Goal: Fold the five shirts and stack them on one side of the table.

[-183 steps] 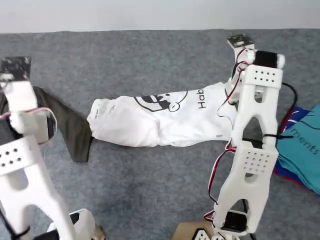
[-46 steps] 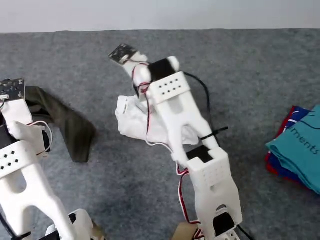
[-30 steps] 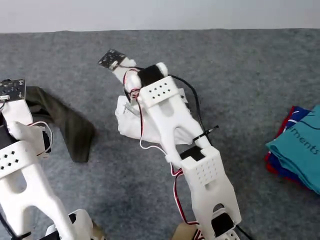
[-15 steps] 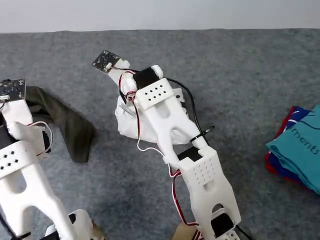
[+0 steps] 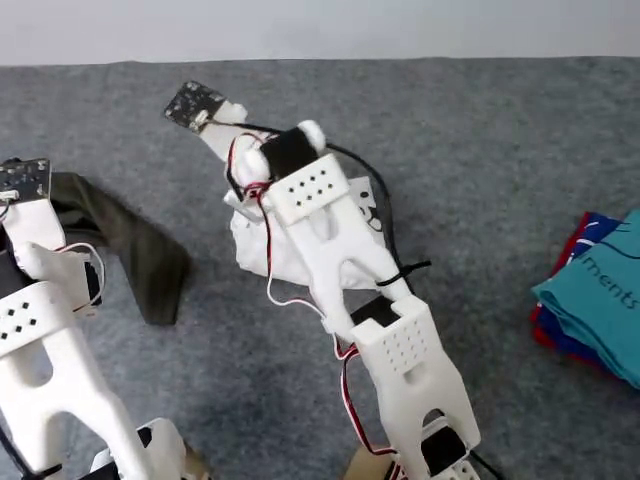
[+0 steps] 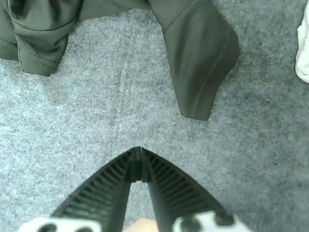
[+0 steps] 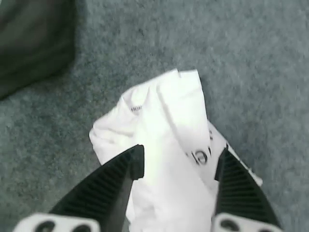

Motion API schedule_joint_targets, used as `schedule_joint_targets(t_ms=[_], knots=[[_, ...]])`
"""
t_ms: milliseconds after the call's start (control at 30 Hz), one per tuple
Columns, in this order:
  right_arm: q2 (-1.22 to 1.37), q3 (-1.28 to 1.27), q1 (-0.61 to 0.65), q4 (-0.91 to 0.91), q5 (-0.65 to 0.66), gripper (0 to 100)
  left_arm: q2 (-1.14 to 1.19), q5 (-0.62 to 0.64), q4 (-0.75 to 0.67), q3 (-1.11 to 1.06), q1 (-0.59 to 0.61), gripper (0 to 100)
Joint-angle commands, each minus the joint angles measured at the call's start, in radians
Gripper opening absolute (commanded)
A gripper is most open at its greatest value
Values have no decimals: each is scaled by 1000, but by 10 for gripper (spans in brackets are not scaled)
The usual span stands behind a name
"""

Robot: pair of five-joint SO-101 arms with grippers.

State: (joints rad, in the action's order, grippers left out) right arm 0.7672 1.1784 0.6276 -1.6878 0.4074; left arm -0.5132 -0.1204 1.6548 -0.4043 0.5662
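Observation:
A white shirt [image 5: 256, 242] lies bunched and doubled over in the middle of the grey table. My right arm [image 5: 320, 215] stretches over it. In the right wrist view my right gripper [image 7: 177, 162] hangs open just above the white shirt [image 7: 164, 121], a finger on each side and nothing held. A dark olive shirt [image 5: 140, 250] lies crumpled at the left. My left gripper [image 6: 141, 153] is shut and empty over bare table, a short way from the olive shirt's [image 6: 198, 63] hem. Folded teal, blue and red shirts [image 5: 600, 295] are stacked at the right edge.
The grey felt table [image 5: 480, 150] has bare room between the white shirt and the stack. A corner of the olive shirt [image 7: 34, 43] lies close to the left of the white one. The table's far edge meets a pale wall [image 5: 320, 25].
The white shirt, earlier spread long across the table, is now doubled into a bundle at its left end. The right arm has kept swinging left and farther away. The left arm has barely moved.

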Motion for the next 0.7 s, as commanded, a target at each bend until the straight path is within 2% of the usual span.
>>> schedule_joint_targets(t_ms=[0, 133, 267, 433, 667], knots=[[-22, 74, -64, -91, 34, 147, -29, -11, 6, 10, -3, 3], [-27, 66, -151, -108, 112, 3, -29, -11, 6, 10, -3, 3], [-27, 60, -232, -110, 110, 9, -29, -11, 6, 10, -3, 3], [-21, -69, -303, -108, 112, 10, -29, -11, 6, 10, -3, 3], [-16, -269, -288, -87, 112, 10, -29, -11, 6, 10, -3, 3]])
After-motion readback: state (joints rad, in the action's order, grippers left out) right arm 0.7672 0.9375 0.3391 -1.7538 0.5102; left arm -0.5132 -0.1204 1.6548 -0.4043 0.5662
